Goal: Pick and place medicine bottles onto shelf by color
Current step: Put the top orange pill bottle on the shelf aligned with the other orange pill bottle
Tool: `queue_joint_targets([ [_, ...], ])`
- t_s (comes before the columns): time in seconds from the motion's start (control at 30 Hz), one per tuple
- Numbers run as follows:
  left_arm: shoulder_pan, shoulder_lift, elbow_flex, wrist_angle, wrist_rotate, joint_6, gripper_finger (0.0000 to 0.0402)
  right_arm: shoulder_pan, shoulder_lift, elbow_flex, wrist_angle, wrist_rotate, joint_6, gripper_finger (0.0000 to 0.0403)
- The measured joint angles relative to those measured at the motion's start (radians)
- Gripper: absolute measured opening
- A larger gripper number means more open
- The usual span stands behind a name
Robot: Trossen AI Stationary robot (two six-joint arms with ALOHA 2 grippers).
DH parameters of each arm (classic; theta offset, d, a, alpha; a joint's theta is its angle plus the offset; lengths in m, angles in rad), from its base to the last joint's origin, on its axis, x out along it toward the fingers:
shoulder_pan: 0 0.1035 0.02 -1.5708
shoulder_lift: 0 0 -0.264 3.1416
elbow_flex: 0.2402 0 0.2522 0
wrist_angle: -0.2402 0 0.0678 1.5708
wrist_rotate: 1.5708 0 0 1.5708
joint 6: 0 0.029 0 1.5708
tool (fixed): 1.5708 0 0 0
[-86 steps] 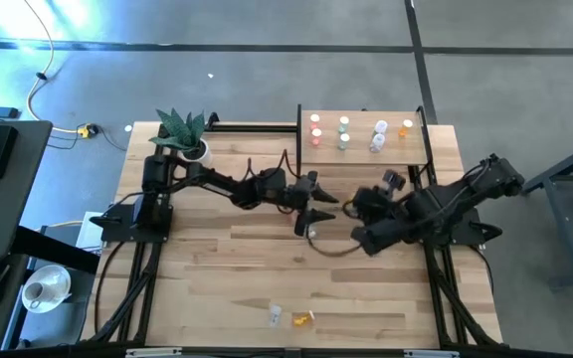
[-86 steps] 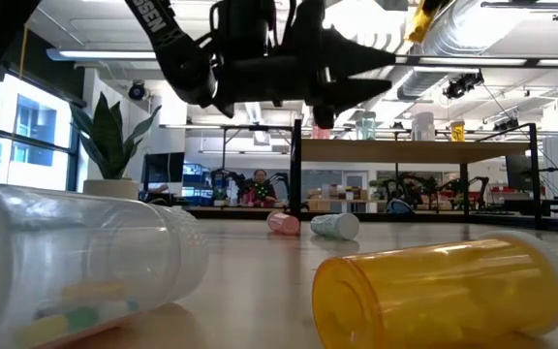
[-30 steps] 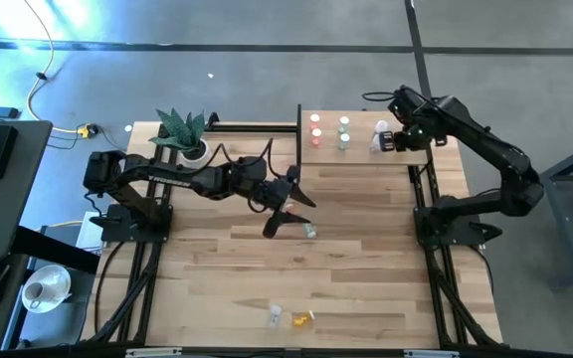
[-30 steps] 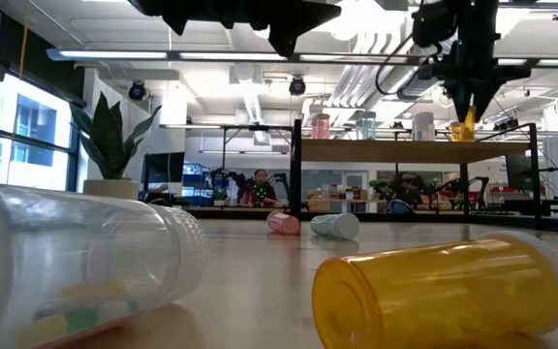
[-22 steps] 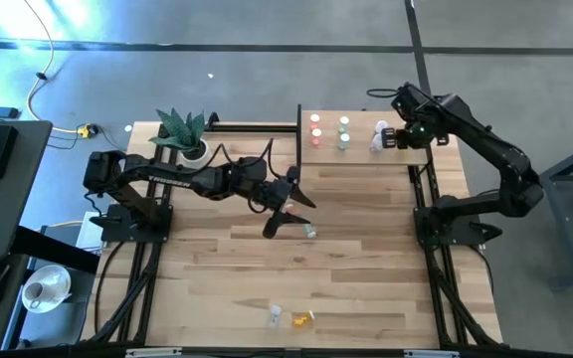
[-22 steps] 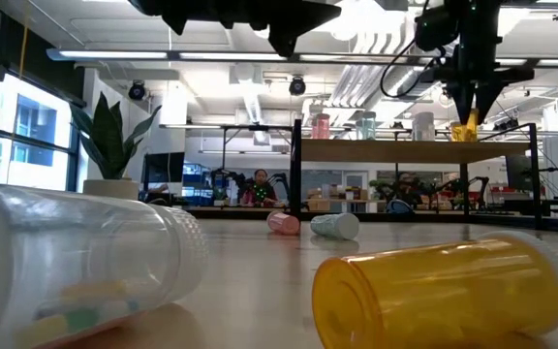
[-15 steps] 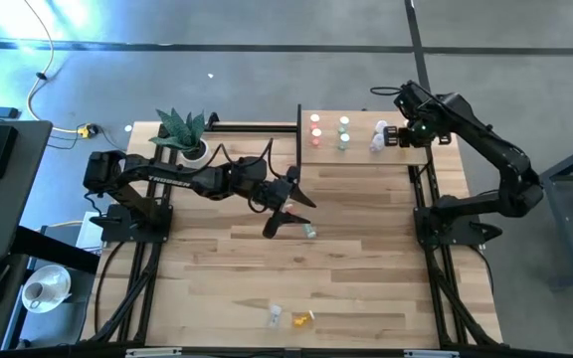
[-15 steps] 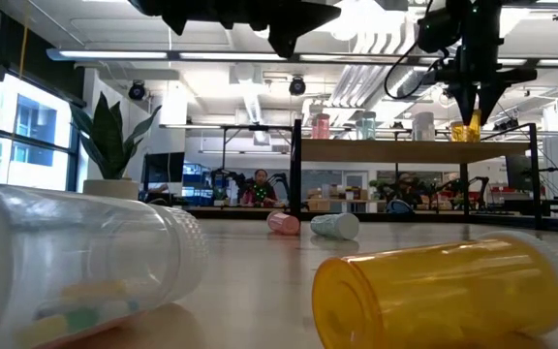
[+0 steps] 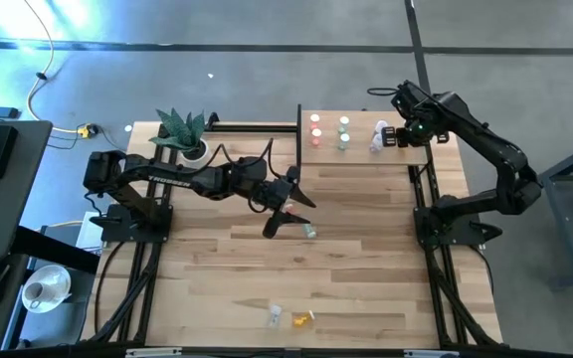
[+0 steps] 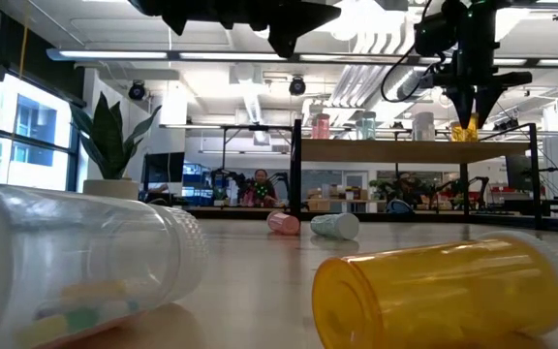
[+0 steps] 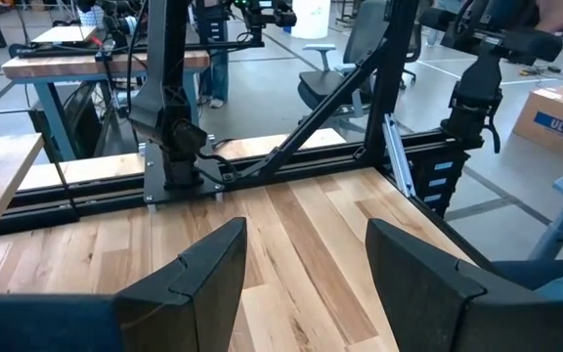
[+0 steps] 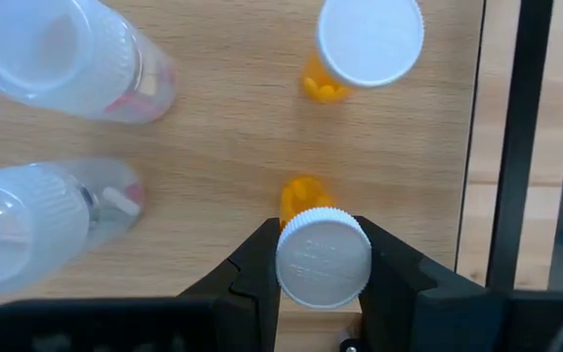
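At the near edge of the bench (image 9: 366,288), a clear bottle (image 9: 275,316) and an orange bottle (image 9: 302,318) are left lying untouched. Mid-bench, the left tool (image 9: 288,211) is kept hovering, fingers apart and empty, beside a pale bottle (image 9: 309,231). At the shelf (image 9: 361,157) by the far edge, the right tool (image 12: 318,262) has been carried over within the last seconds and lowered slightly, clamped on the orange capped bottle (image 12: 323,256) just beside a standing orange one (image 12: 368,43); contact with the board cannot quite be judged. Release appears imminent.
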Motion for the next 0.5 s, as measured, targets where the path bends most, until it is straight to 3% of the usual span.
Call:
queue_joint_targets([
  [0.17,0.000,0.001,0.000,0.000,0.000,0.000,0.0199,0.000,0.001,0.000,0.002,0.019,0.000,0.0098],
  [0.5,0.000,0.001,0.000,0.000,0.000,0.000,0.0199,0.000,0.001,0.000,0.001,0.033,-0.009,0.0162],
])
